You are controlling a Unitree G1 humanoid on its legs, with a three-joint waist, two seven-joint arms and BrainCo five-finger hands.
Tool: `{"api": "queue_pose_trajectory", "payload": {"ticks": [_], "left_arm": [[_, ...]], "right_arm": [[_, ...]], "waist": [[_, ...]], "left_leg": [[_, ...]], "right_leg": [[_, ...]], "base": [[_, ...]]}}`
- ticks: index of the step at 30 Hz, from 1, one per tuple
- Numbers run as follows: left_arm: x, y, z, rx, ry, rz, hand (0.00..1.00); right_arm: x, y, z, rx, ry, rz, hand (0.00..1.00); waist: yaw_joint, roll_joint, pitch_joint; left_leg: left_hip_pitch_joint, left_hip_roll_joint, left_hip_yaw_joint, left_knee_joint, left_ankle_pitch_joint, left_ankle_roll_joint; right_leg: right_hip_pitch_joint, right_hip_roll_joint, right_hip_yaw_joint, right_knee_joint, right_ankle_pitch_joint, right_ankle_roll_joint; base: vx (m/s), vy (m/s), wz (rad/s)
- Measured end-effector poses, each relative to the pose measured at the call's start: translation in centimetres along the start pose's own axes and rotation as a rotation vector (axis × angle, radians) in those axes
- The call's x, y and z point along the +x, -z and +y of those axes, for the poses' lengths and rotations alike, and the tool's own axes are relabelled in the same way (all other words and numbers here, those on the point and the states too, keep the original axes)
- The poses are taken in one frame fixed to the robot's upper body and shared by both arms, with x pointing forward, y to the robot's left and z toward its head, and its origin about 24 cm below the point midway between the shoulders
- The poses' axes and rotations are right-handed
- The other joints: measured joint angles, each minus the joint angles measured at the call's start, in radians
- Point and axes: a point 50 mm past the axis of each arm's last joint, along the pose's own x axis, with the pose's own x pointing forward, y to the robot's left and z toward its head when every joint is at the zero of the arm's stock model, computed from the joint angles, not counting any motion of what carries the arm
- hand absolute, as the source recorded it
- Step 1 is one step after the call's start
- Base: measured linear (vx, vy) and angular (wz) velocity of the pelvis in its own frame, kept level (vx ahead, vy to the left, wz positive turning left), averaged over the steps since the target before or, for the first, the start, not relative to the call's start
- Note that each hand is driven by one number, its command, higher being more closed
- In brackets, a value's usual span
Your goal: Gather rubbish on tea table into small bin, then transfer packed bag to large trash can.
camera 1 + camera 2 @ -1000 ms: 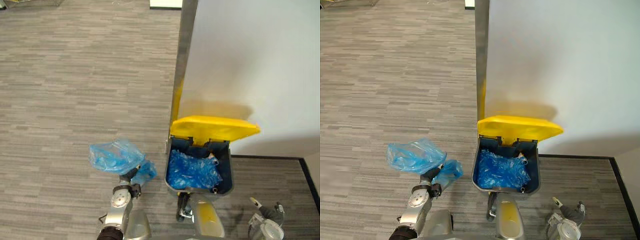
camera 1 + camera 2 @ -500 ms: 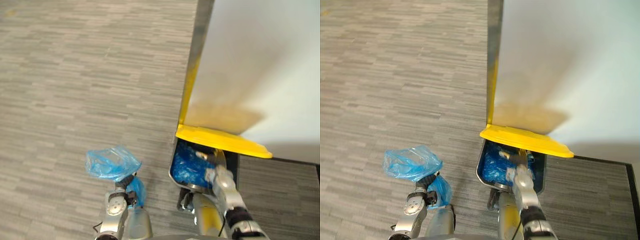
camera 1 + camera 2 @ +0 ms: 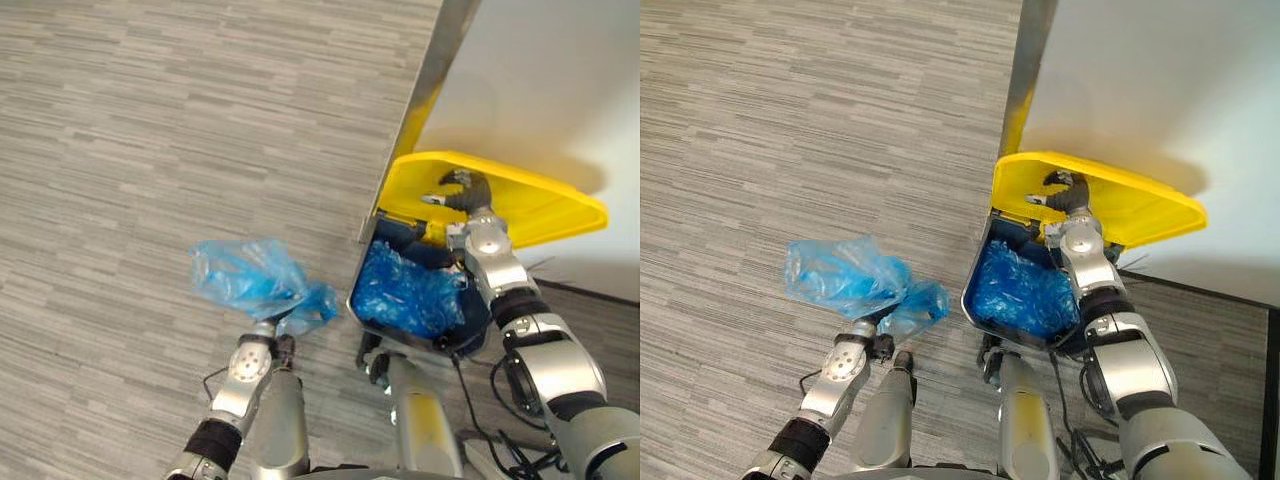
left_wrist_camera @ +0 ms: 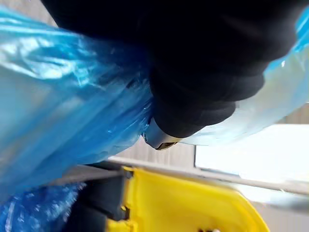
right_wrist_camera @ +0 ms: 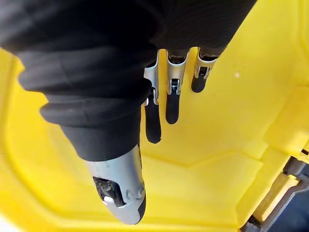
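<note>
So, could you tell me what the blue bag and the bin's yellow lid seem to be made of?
Blue bag: thin translucent plastic film, by its crinkles and gloss, bunched in the left hand. Yellow lid: probably rigid moulded plastic, smooth, faintly shiny, with moulded ridges.

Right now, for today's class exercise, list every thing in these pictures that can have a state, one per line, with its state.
Large trash can: open, standing against the wall.
Yellow lid: raised.
Blue liner: inside the can, crumpled.
Blue rubbish bag: bunched, held up beside the can, not yet in it.
Left hand: shut on the blue rubbish bag.
Right hand: open, at the lid's underside.
</note>
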Motion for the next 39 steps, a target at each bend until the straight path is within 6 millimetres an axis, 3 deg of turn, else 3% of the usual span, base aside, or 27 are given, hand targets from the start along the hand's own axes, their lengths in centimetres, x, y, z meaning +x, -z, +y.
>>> {"api": "queue_pose_trajectory", "payload": {"ticks": [3,6,9,11,13,19,23,24,30,36,39], "left_arm": [[2.2,-3.6,-3.1,0.02,0.153,-0.149,1.0],[3.9,-6.7,-6.0,0.018,0.272,-0.261,1.0],[5.2,-9.2,-7.7,0.026,0.327,-0.344,1.0],[7.0,-11.4,-8.7,0.051,0.332,-0.403,1.0],[8.0,-11.7,-9.1,0.068,0.311,-0.392,1.0],[10.3,-9.4,-8.7,0.193,0.235,-0.246,1.0],[11.3,-8.4,-8.2,0.232,0.19,-0.155,1.0],[11.5,-8.5,-7.8,0.231,0.171,-0.146,0.0],[12.1,-7.3,-6.6,0.256,0.122,-0.051,0.0],[12.4,-7.2,-5.2,0.303,0.06,-0.027,0.0],[12.2,-6.6,-4.8,0.294,0.035,-0.002,0.0]], "right_arm": [[1.1,-2.2,-0.4,-0.101,-0.031,-0.057,0.0],[1.3,-2.4,-0.2,-0.151,-0.053,-0.058,0.0],[1.5,-2.9,0.0,-0.201,-0.064,-0.068,0.0],[2.1,-4.7,-0.2,-0.202,-0.058,-0.11,0.0],[2.4,-5.8,-0.3,-0.211,-0.062,-0.139,0.0],[2.9,-8.8,-0.7,-0.205,-0.039,-0.22,0.0],[3.1,-10.0,-2.2,-0.135,0.022,-0.25,0.0],[3.0,-10.8,-2.3,-0.123,0.029,-0.28,0.0],[2.8,-13.1,-2.8,-0.032,0.077,-0.354,0.0],[2.3,-14.6,-1.1,0.036,0.039,-0.402,0.0],[1.6,-14.2,-0.3,0.048,0.02,-0.424,0.0]], "waist": [[-0.02,-0.005,0.027],[-0.036,-0.008,0.03],[-0.054,-0.015,0.044],[-0.07,-0.019,0.086],[-0.079,-0.023,0.102],[-0.109,-0.051,0.129],[-0.115,-0.056,0.139],[-0.118,-0.053,0.144],[-0.129,-0.054,0.159],[-0.125,-0.054,0.159],[-0.11,-0.054,0.159]], "left_leg": [[0.001,-0.003,-0.005,0.009,0.001,0.002],[0.0,-0.016,-0.006,0.011,0.0,0.003],[0.0,-0.02,-0.002,0.026,-0.003,0.009],[0.0,-0.021,0.009,0.044,-0.009,0.017],[-0.001,-0.022,0.024,0.046,-0.011,0.022],[-0.041,0.003,0.097,0.1,-0.038,0.032],[-0.114,0.023,0.143,0.171,-0.071,0.039],[-0.142,0.04,0.17,0.212,-0.09,0.044],[-0.24,0.055,0.196,0.295,-0.13,0.066],[-0.253,0.056,0.215,0.321,-0.143,0.082],[-0.23,0.057,0.215,0.319,-0.144,0.082]], "right_leg": [[0.01,-0.007,-0.007,0.006,0.01,-0.016],[0.01,-0.018,-0.005,0.009,0.01,-0.016],[0.012,-0.023,0.001,0.018,0.01,-0.016],[0.011,-0.026,0.011,0.029,0.011,-0.014],[0.001,-0.023,0.026,0.027,0.011,-0.007],[-0.069,0.008,0.088,0.036,0.02,0.0],[-0.144,0.027,0.116,0.053,0.036,-0.008],[-0.177,0.035,0.129,0.062,0.041,-0.014],[-0.262,0.039,0.152,0.09,0.062,-0.024],[-0.275,0.039,0.17,0.092,0.074,-0.022],[-0.253,0.039,0.17,0.092,0.074,-0.023]], "base": [[0.01,0.006,0.11],[0.0,0.01,0.04],[-0.01,0.008,-0.01],[-0.05,0.021,-0.08],[-0.05,0.014,-0.22],[-0.01,0.01,-0.39],[0.01,0.047,-0.37],[0.02,0.06,-0.38],[-0.02,0.086,-0.18],[-0.01,0.06,-0.08],[-0.01,0.011,0.0]]}}
